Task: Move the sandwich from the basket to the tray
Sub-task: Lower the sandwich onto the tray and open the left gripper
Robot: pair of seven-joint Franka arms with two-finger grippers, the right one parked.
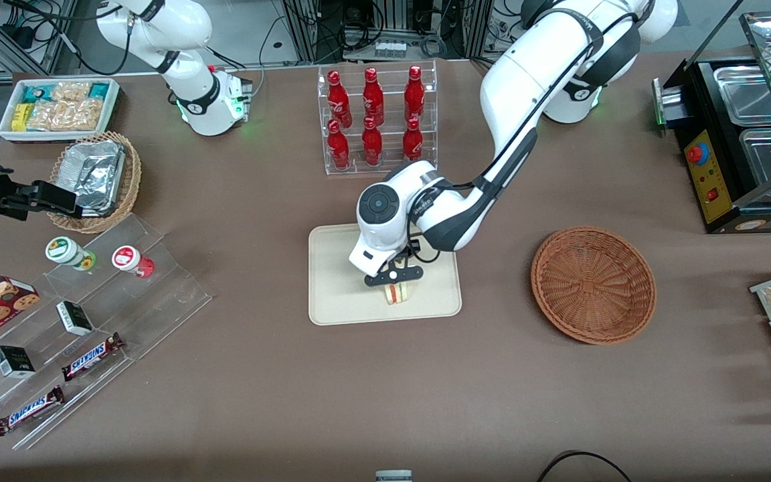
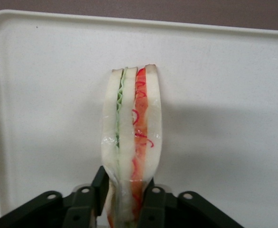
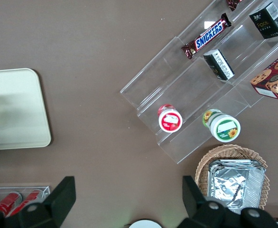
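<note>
The sandwich [image 1: 397, 293] is a pale wedge with red and green filling, held over the beige tray [image 1: 332, 294], low above or on its surface. My left gripper [image 1: 395, 281] is shut on the sandwich [image 2: 132, 137], its black fingers [image 2: 98, 187] pressing both bread sides. The tray [image 2: 49, 95] fills the left wrist view under the sandwich. The reddish-brown wicker basket [image 1: 593, 284] stands empty, toward the working arm's end of the table. The tray's corner [image 3: 20, 114] also shows in the right wrist view.
A clear rack of red bottles [image 1: 375, 117] stands farther from the front camera than the tray. Acrylic steps with snack bars and jars [image 1: 84, 314], a foil-tray basket [image 1: 98, 177] and a white snack bin [image 1: 57, 107] lie toward the parked arm's end. A black food warmer [image 1: 740, 134] stands near the basket.
</note>
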